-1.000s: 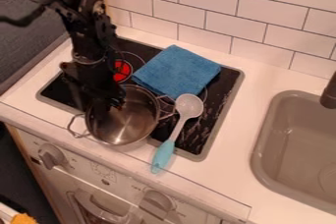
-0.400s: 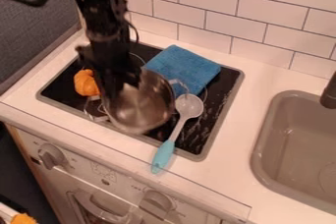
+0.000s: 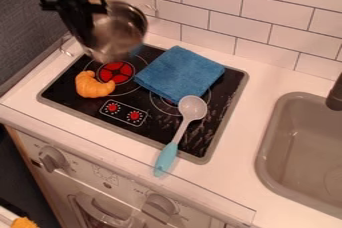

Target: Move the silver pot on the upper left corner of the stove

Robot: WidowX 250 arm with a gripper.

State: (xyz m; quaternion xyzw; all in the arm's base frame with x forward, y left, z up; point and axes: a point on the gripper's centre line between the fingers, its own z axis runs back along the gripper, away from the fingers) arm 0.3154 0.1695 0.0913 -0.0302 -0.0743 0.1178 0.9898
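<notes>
The black gripper (image 3: 87,31) is at the upper left, shut on the near-left wall of the silver pot (image 3: 119,32). The pot hangs tilted in the air over the back left corner of the black stove (image 3: 157,119), its opening turned partly toward the camera. Below it, the red-marked burner (image 3: 115,72) is in view on the stove top.
An orange croissant (image 3: 92,85) lies beside the left burner. A folded blue cloth (image 3: 179,73) covers the stove's back right part, with a spoon (image 3: 179,134) in front of it. The tiled wall (image 3: 227,12) rises behind; a sink (image 3: 300,152) is at right.
The gripper has carried the pot up and toward the back left, off the stove's front. The croissant, control panel and left burner have come into sight.
</notes>
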